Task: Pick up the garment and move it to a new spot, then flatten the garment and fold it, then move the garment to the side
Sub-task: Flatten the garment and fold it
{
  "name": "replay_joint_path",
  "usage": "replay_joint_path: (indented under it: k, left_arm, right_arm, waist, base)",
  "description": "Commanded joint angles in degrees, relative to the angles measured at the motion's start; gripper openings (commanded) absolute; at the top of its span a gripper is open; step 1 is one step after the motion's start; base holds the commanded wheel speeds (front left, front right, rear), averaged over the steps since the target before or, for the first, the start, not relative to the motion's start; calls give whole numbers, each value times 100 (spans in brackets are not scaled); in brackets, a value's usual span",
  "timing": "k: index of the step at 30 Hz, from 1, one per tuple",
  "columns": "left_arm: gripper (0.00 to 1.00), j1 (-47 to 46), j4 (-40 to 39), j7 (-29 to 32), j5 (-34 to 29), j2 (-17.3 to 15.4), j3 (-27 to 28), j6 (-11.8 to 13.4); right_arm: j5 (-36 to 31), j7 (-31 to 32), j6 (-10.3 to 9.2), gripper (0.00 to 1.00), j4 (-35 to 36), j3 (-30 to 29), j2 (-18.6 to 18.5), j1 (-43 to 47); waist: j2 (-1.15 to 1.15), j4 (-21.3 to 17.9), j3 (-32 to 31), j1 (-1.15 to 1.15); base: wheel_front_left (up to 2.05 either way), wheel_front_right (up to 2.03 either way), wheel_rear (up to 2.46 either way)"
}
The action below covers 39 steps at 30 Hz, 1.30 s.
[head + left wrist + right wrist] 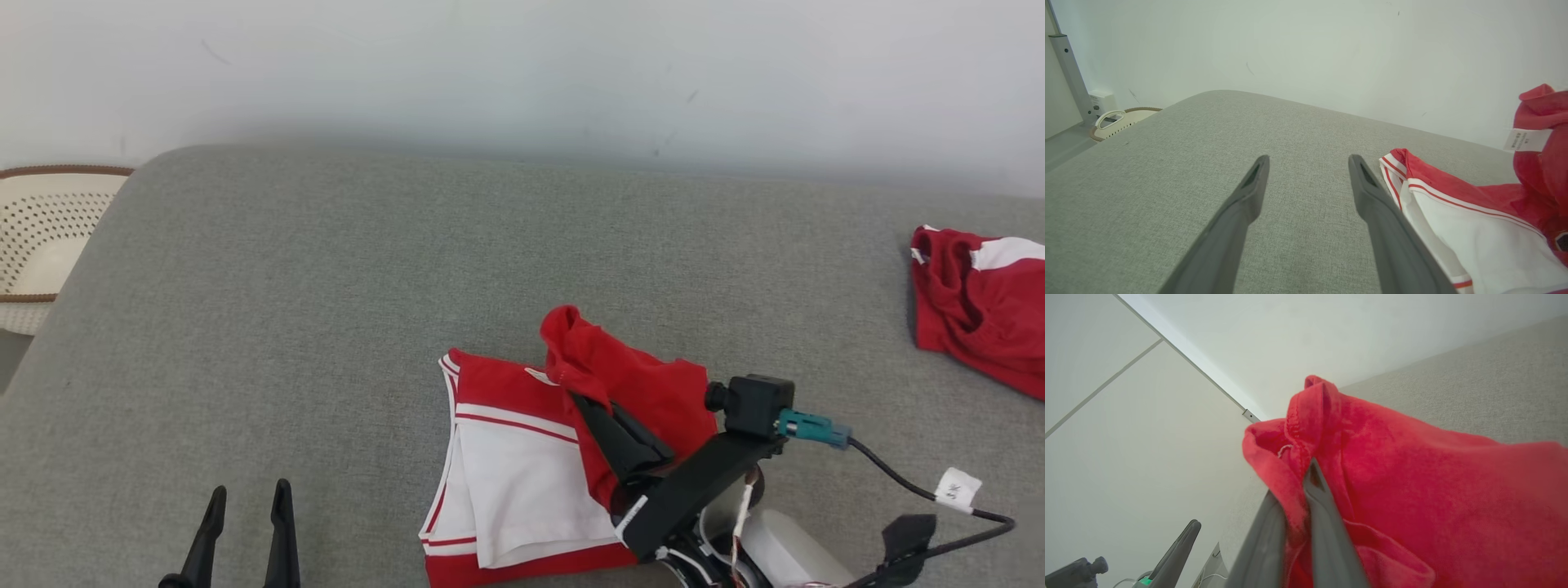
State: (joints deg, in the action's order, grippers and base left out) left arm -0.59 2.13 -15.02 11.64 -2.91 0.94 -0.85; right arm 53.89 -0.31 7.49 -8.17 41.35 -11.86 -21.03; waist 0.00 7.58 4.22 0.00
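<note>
1. In the head view, the red and white soft fabric garment (522,474) is lying on the near part of the grey woven cushion surface (326,286), a little right of the middle, with its white panel facing up.
   - The right gripper (581,402) is pinching a red edge of the garment and holding it raised above the rest.
   - The left gripper (251,490) is hanging at the lower left with its jaws wide apart. It is grasping nothing and is well apart from the cloth.
   - A second crumpled red and white cloth (980,318) is lying at the far right, and a cream perforated basket (41,237) is standing beside the cushion at the left.

2. In the left wrist view, the left gripper (1309,159) is spread over bare cushion. The striped corner of the garment (1474,220) is lying just beside one finger. A small white label (1527,139) is showing on the lifted red part.

3. In the right wrist view, the right gripper (1298,490) is clenched on the red hem of the garment (1412,477), with the cloth passing between its two fingers.

4. I judge that the fold is now being made.
   - The raised edge should travel low and slowly across the white panel, so the flat layer is not dragged.
   - The free gripper could press the striped corner to anchor it.
   - The grip is on a thin hem, so a fast pull may make it slip.
   - The release is best made only when the edges are meeting.
</note>
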Motion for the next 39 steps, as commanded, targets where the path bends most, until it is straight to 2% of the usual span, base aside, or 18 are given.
replay_joint_path:
  k: [1, 15, 20, 24, 25, 26, 27, 32, 39]
  left_arm:
    - [100, -67, 47, -26, 35, -2, -17, -5]
    - [100, -298, 252, -26, 117, -4, -309, -31]
    - [100, -412, 357, -26, 139, -4, -477, -30]
    - [100, -433, 408, -26, 151, -3, -511, -32]
    - [100, -439, 418, -26, 152, -4, -502, -38]
    - [100, -443, 423, -26, 152, -3, -490, -43]
    - [100, -443, 431, -26, 151, -3, -475, -43]
    - [100, -381, 431, -26, 125, -3, -398, -48]
    - [100, -295, 370, -26, 107, -4, -338, -24]
  right_arm:
    - [-23, -82, -1, 0, -133, 33, 89, -115]
    - [-66, -546, -1, 0, -1567, 290, 671, -608]
    - [20, -750, -1, 0, -2268, 453, 806, -841]
    - [153, -842, -1, 0, -2543, 620, 859, -952]
    - [180, -865, -1, 18, -2592, 659, 863, -977]
    - [207, -897, -1, 65, -2642, 696, 866, -1008]
    - [220, -927, -1, 100, -2681, 736, 871, -1038]
    - [181, -1158, -1, 100, -2586, 957, 847, -1174]
    - [149, -1445, -1, 100, -1856, 869, 436, -1177]
  waist:
    - [0, 58, 14, 0]
    - [0, 376, 161, 0]
    - [0, 547, 179, 0]
    - [0, 596, 169, 0]
    - [0, 598, 165, 0]
    - [0, 594, 160, 0]
    - [0, 584, 155, 0]
    - [0, 487, 120, 0]
    - [0, 382, 87, 0]
  base:
    - [0, 0, 0]
    - [0, 0, 0]
    - [0, 0, 0]
    - [0, 0, 0]
    - [0, 0, 0]
    - [0, 0, 0]
    - [0, 0, 0]
    - [0, 0, 0]
    - [0, 0, 0]
